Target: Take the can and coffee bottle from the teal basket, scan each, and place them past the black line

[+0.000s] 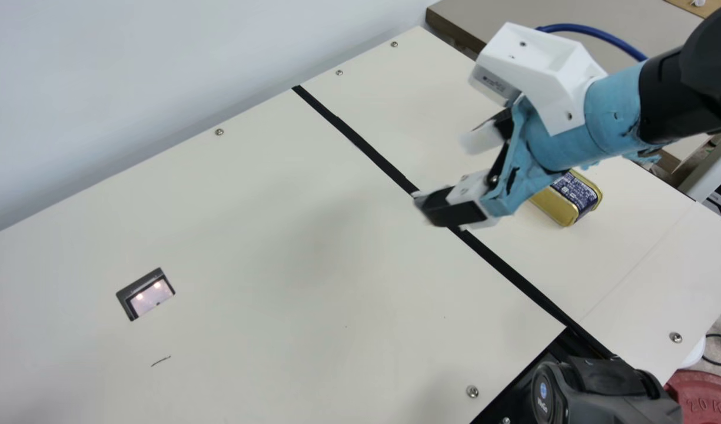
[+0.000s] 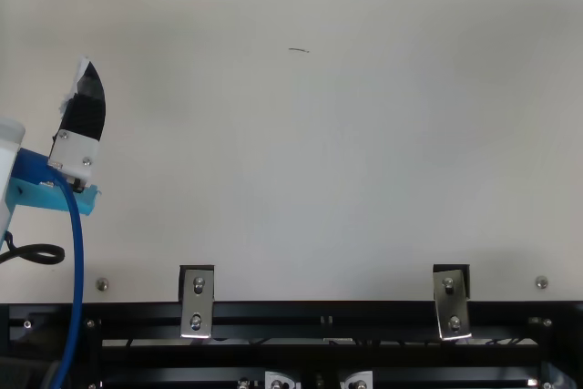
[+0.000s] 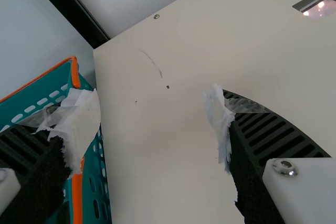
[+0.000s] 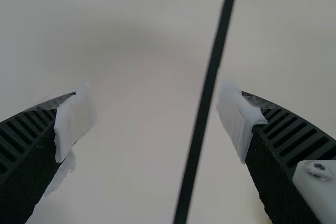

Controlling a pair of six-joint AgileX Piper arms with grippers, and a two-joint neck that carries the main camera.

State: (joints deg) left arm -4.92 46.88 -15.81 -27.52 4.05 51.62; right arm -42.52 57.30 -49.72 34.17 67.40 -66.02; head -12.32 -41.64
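Probably count on stiff, slick metal in the can (image 1: 553, 207), lying past the black line (image 1: 366, 148), and hold across its flat sides, with right gripper (image 4: 156, 116) spread and empty, left gripper (image 3: 149, 121) likewise near the teal basket (image 3: 75, 73).

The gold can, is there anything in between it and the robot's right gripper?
Nothing that I can see stands between the right gripper and the gold can in the main view. The gripper's own blue wrap hides part of the can, though, so I can't tell about the covered bit.
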